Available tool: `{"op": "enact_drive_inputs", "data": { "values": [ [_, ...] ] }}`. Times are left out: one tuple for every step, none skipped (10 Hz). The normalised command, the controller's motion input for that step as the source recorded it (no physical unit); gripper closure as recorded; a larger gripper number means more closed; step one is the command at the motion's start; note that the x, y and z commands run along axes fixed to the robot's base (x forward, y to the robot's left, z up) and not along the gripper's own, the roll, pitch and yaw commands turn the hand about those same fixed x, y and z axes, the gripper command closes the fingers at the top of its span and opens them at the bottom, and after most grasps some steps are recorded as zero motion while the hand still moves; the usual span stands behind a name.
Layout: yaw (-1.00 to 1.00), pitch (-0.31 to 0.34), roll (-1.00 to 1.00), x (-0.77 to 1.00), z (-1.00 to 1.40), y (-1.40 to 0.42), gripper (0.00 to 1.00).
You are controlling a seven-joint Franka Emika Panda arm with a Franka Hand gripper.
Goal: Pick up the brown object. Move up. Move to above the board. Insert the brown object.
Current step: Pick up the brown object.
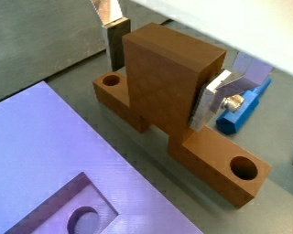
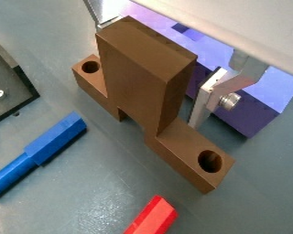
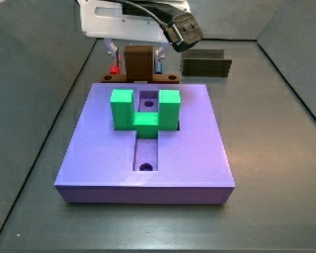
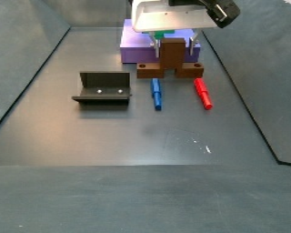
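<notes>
The brown object (image 1: 161,82) is a reddish-brown block with a tall upright and flat tongues with round holes. It stands on the grey floor just beside the board (image 3: 147,158) and also shows in a wrist view (image 2: 136,78) and in both side views (image 4: 170,59). My gripper (image 1: 159,96) is down over the upright, with one finger (image 1: 116,46) on one side and the other finger (image 1: 212,99) on the opposite side, wide open around it. The lavender board carries a green U-shaped block (image 3: 145,107) and a slot.
A blue stick (image 2: 39,155) and a red piece (image 2: 149,219) lie on the floor next to the brown object. The fixture (image 4: 102,88) stands further off. A dark olive block (image 3: 207,64) sits behind the board. Grey walls enclose the floor.
</notes>
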Motion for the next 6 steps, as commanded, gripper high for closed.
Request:
{"op": "enact_drive_inputs", "data": {
  "values": [
    [0.00,0.000,0.00,0.00,0.00,0.00,0.00],
    [0.00,0.000,0.00,0.00,0.00,0.00,1.00],
    [0.00,0.000,0.00,0.00,0.00,0.00,1.00],
    [0.00,0.000,0.00,0.00,0.00,0.00,1.00],
    [0.00,0.000,0.00,0.00,0.00,0.00,1.00],
    [0.00,0.000,0.00,0.00,0.00,0.00,1.00]
  ]
}}
